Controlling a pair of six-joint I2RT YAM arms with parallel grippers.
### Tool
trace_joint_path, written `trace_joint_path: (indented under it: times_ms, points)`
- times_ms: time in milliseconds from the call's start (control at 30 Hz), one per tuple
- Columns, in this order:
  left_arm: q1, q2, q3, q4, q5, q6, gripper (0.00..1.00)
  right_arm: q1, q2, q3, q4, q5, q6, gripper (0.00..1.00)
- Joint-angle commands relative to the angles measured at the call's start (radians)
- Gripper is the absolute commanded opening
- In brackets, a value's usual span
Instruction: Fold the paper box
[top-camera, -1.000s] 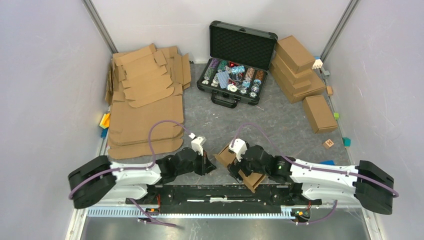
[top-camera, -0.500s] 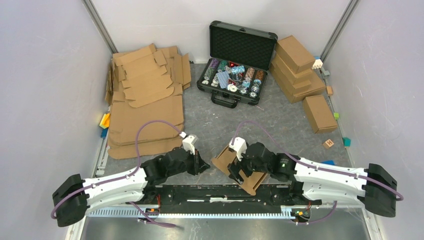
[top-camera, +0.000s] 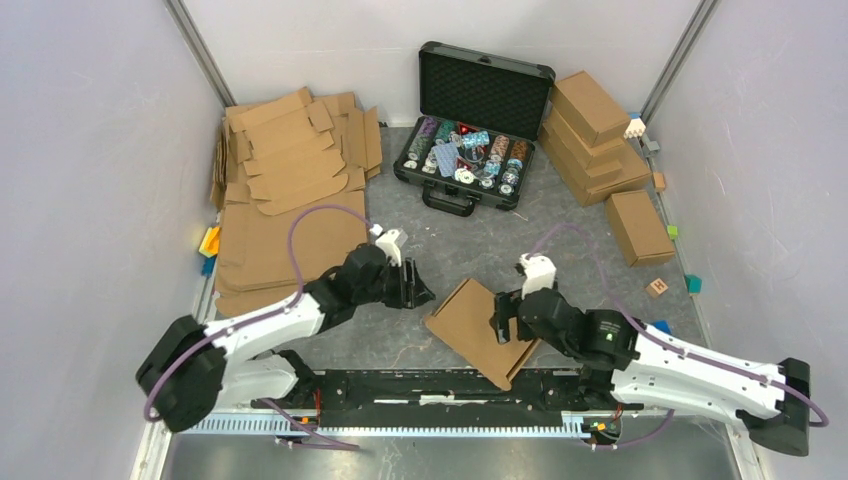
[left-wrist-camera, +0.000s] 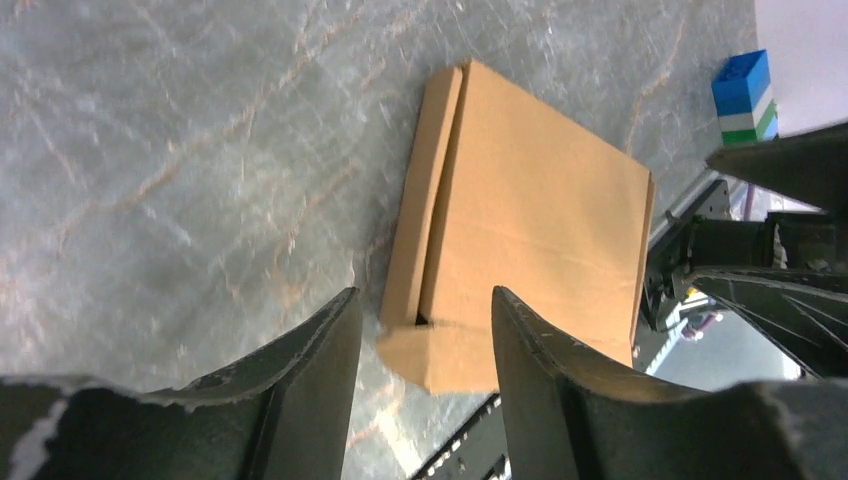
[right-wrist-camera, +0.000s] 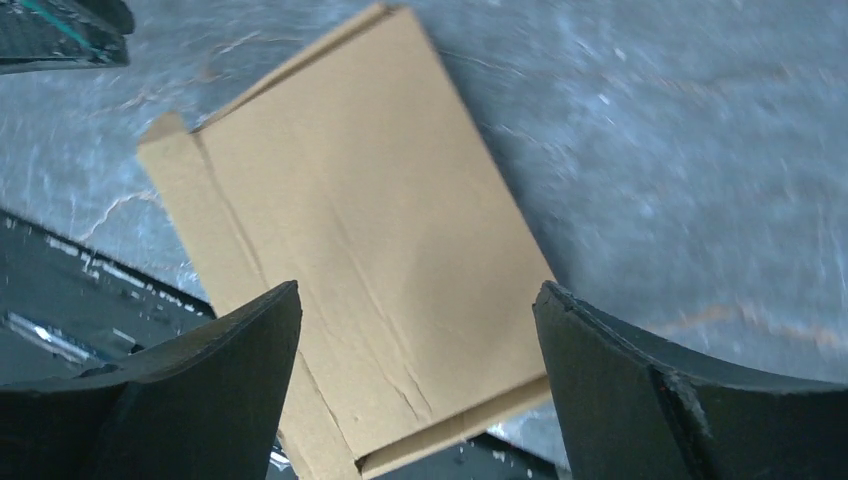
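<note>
Now, paper box closed, lying flat

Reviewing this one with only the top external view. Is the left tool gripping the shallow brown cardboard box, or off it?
Observer: Off it. The left wrist view shows the left tool open, nothing between its fingers, and the shallow brown cardboard box lying beyond them.
Operator: Is the box closed flush?
Observer: Not quite. Along one long edge, a narrow folded strip shows a small dark gap at its near corner.
Operator: And the right tool?
Observer: The right wrist view shows the right tool open wide over the box, gripping nothing.
</note>
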Motion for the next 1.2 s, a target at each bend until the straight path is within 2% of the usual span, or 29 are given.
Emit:
trace_joint_path:
  times_ms: [0, 133, 233, 300, 400, 633, 733, 867, 1167]
  points:
    - [0.042, 0.164, 0.115, 0.077, 0.127, 0.112, 0.60, 0.003, -0.079, 0.019, -0.276, 0.154, 0.362, 0.89]
    - [0.049, 0.300, 0.180, 0.132, 0.171, 0.136, 0.61, 0.003, -0.140, -0.037, -0.353, 0.147, 0.503, 0.80]
    - [0.049, 0.385, 0.230, 0.151, 0.228, 0.158, 0.60, 0.003, -0.177, -0.107, -0.290, 0.091, 0.547, 0.74]
    - [0.049, 0.441, 0.256, 0.169, 0.286, 0.171, 0.56, 0.003, -0.190, -0.153, -0.236, 0.049, 0.576, 0.71]
    - [0.049, 0.494, 0.284, 0.180, 0.335, 0.187, 0.52, 0.003, -0.177, -0.181, -0.209, 0.028, 0.590, 0.69]
    - [0.049, 0.550, 0.306, 0.201, 0.380, 0.197, 0.53, 0.003, -0.137, -0.195, -0.208, 0.027, 0.598, 0.70]
    - [0.049, 0.553, 0.303, 0.208, 0.380, 0.195, 0.53, 0.003, -0.132, -0.170, -0.212, 0.050, 0.585, 0.73]
    - [0.049, 0.539, 0.295, 0.205, 0.381, 0.198, 0.54, 0.003, -0.121, -0.088, -0.305, 0.115, 0.577, 0.86]
    - [0.049, 0.520, 0.284, 0.167, 0.360, 0.217, 0.58, 0.003, -0.151, -0.074, -0.356, 0.100, 0.581, 0.94]
